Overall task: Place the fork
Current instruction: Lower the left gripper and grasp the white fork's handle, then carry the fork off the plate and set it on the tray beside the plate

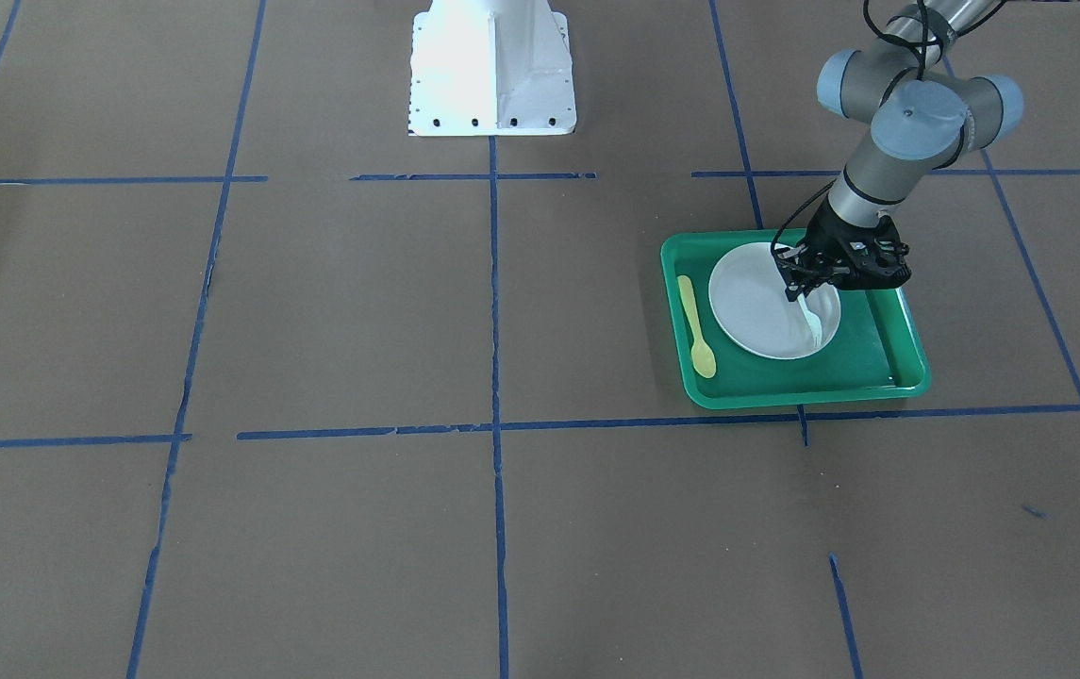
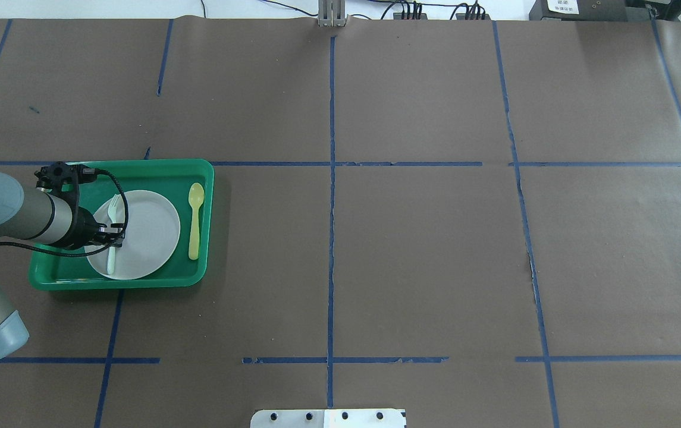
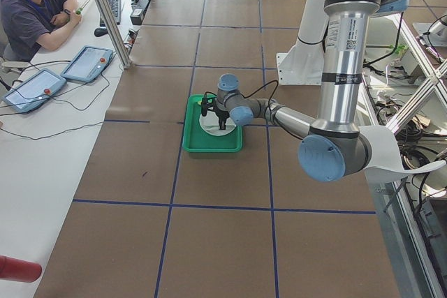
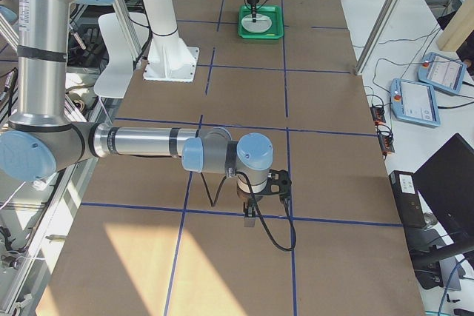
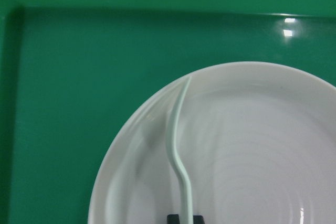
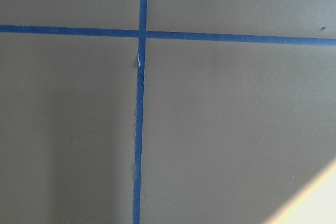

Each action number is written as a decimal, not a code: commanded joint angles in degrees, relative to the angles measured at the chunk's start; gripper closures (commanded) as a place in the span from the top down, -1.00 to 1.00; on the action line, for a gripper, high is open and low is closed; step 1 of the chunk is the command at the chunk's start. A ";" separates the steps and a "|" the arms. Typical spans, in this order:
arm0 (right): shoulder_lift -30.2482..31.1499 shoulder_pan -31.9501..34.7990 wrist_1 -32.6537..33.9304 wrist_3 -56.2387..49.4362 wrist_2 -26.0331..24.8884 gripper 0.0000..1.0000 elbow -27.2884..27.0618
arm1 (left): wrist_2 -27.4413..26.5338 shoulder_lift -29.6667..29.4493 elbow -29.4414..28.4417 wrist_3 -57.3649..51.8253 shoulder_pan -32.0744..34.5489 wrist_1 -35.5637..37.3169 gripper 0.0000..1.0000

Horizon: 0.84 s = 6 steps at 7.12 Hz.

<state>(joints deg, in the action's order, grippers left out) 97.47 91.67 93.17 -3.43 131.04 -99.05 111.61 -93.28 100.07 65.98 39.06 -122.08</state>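
The pale plastic fork (image 5: 176, 124) lies along the left side of a white plate (image 2: 150, 232) in a green tray (image 2: 138, 169). Its tines (image 2: 114, 202) point away from the robot, and its thin handle end reaches the plate rim. My left gripper (image 2: 115, 233) is low over the plate and shut on the fork's middle; in the left wrist view its black fingertips (image 5: 173, 219) hug the fork. The fork also shows in the front view (image 1: 815, 325) below the gripper (image 1: 799, 283). My right gripper (image 4: 252, 209) hangs over bare table far from the tray; I cannot tell whether it is open.
A yellow plastic spoon (image 2: 195, 220) lies in the tray on the plate's right side, bowl pointing away from the robot. The brown table has blue tape lines. The robot's white base (image 1: 492, 66) stands at the middle. An operator (image 3: 35, 12) sits at a side desk.
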 commanded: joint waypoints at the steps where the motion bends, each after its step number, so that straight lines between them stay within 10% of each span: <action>1: 0.00 0.00 0.00 0.00 0.00 1.00 -0.09 | 0.71 0.03 0.48 -1.11 3.02 0.00 -1.00; 5: 0.00 0.00 0.00 0.00 0.00 1.00 0.00 | 3.09 5.65 -0.31 -10.78 8.40 -0.79 -1.00; 6: 0.00 0.00 0.00 0.00 0.00 1.00 -0.09 | 3.26 5.31 -0.31 -10.70 8.31 -0.71 0.53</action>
<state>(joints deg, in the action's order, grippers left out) 97.47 91.67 93.16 -3.43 131.05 -99.11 114.71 -88.10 99.93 55.68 47.36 -122.77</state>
